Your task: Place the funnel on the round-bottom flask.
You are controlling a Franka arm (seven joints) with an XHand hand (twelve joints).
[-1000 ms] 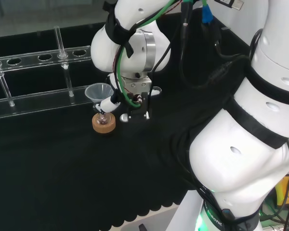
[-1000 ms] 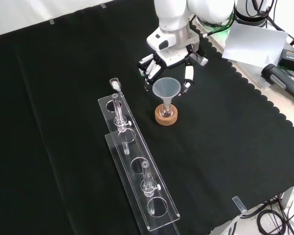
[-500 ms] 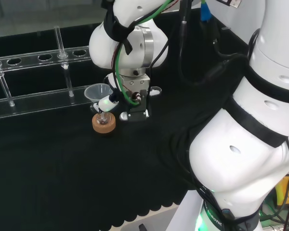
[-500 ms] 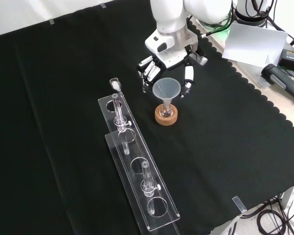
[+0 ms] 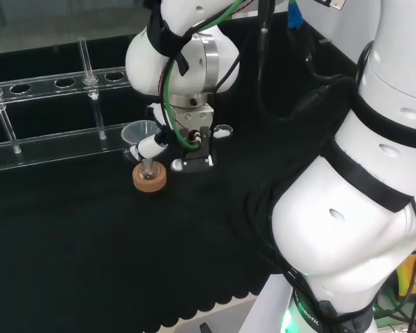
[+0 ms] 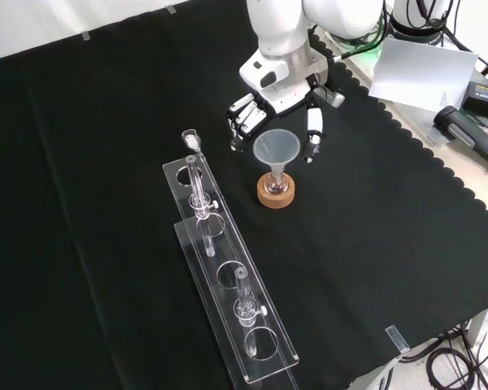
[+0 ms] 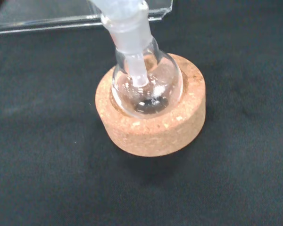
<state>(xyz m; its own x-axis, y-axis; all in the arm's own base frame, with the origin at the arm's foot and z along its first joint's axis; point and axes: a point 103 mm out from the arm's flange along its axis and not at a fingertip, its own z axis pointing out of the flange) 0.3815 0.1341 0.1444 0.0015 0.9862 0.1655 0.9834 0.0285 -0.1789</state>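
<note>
On the cork ring, the one round-bottom flask carries the single funnel, its stem down the neck. Since a second ago the hand has opened wider, fingers spread apart and apparently clear of the funnel, so placement looks finished. One clear two-level rack lies left in the front view.

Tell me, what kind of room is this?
Probably a science lab set up for robot trials. A clear funnel sits in a round glass flask on a cork ring, and a clear rack holds glass tubes.
</note>
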